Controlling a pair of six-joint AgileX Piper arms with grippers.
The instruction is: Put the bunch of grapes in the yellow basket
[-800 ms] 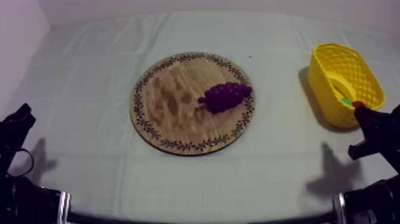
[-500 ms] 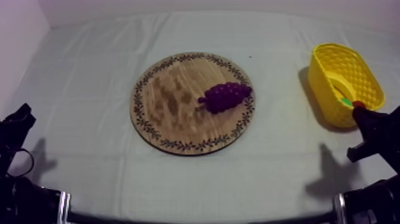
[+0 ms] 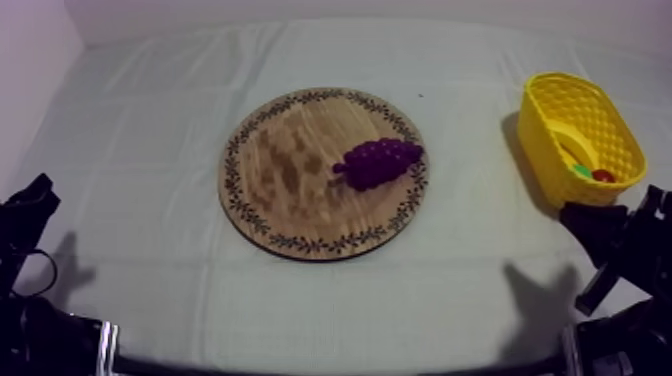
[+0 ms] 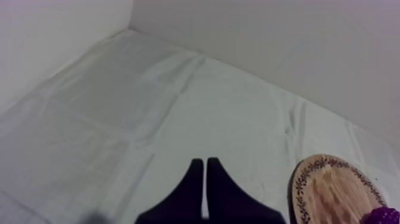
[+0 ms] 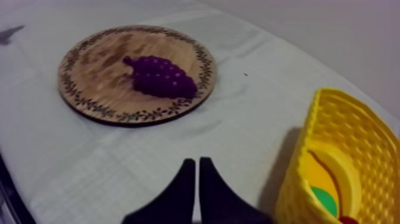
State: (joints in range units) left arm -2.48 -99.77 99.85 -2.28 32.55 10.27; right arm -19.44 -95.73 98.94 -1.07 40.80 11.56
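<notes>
The left gripper (image 4: 205, 162) has its two black fingers pressed together into a narrow wedge, holding nothing and poised over bare grey-white cloth (image 4: 149, 101); the right gripper (image 5: 196, 162) is likewise closed to a wedge with nothing between its fingers, above the cloth just beside the yellow lattice-walled plastic basket (image 5: 333, 137).

The purple toy bunch of grapes (image 3: 378, 160) lies on the round wooden board with a patterned rim (image 3: 285, 170), on the board's right half in the top view, with one end close to the rim; the board sits in the middle of the frame. From the right wrist the grapes (image 5: 159, 75) lie well beyond the closed fingertips, across a stretch of cloth, resting on the board (image 5: 98, 59); from the left wrist only an edge of the board (image 4: 330, 190) and a scrap of purple (image 4: 386, 215) appear off to the side of the fingers, apart from them.

In the top view the left arm (image 3: 25, 215) sits low at the lower left edge of the frame; the right arm (image 3: 610, 240) sits at the lower right edge, just below the basket (image 3: 545, 150), which stands at the upper right and is well apart from the board; a small red fruit (image 3: 603, 176) lies inside the basket's near end.
</notes>
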